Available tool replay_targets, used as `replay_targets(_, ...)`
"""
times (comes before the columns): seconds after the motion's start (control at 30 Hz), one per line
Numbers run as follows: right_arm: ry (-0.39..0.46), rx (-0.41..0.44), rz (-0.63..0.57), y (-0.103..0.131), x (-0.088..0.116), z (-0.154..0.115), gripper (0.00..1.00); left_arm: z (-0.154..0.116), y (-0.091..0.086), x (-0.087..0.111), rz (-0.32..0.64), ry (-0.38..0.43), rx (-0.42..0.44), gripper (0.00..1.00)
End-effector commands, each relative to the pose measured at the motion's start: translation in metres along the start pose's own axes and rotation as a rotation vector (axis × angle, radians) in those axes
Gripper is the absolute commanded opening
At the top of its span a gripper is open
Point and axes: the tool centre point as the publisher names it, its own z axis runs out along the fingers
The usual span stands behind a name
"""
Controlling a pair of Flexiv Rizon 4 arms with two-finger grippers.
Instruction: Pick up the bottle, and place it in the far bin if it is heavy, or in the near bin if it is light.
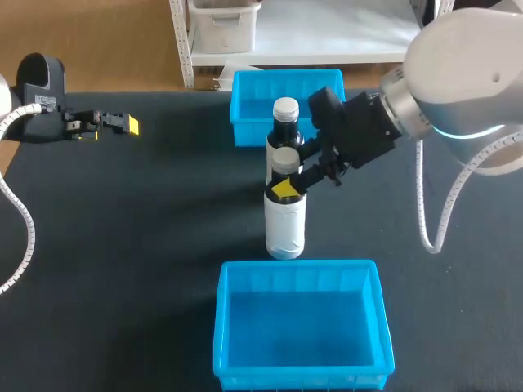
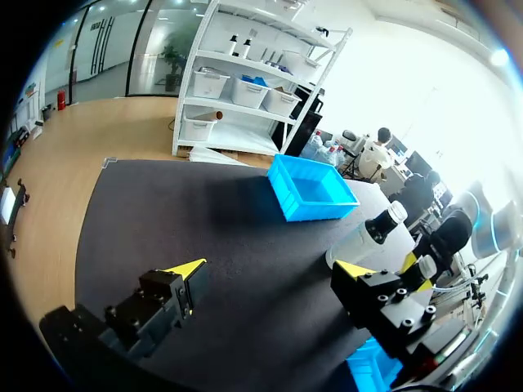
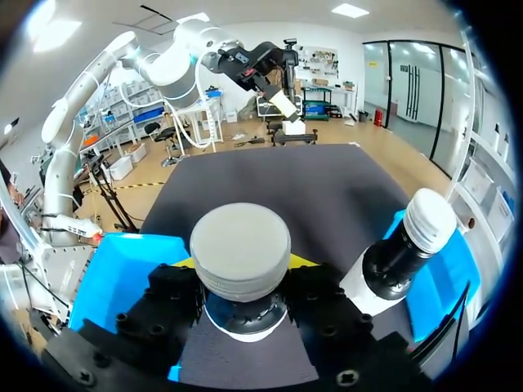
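Right gripper point(image 1: 288, 189) on bottle point(image 1: 285, 224), middle of bench point(image 1: 122, 245), between two blue bins.
Right arm point(image 1: 458, 90) enters from the far right, wrist angled down and to the left; its yellow-tipped fingers sit either side of the bottle's dark neck under the grey cap, apparently pinching it. Bottle: white body, upright, between far bin point(image 1: 245, 98) and near bin point(image 1: 225, 327); whether its base touches the bench is unclear. Second bottle point(image 1: 286, 122): white cap, upright, just behind the first and in front of the far bin. Left arm point(image 1: 37, 98) lies at the far left, level, pointing right; left gripper point(image 1: 127, 125) spread wide, holding nothing, well apart from both bottles.
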Motion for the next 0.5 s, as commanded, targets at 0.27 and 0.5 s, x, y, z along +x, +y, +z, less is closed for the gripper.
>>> replay_targets(0.27,-0.002,0.031,-0.013,0.006,-0.007,-0.02,0.0,0.0,0.0,0.0,0.0,0.0,0.0,1.0)
replay_targets(0.5,0.0,0.058,-0.019,0.006,-0.012,-0.035,0.0,0.0,0.0,0.0,0.0,0.0,0.0,1.0)
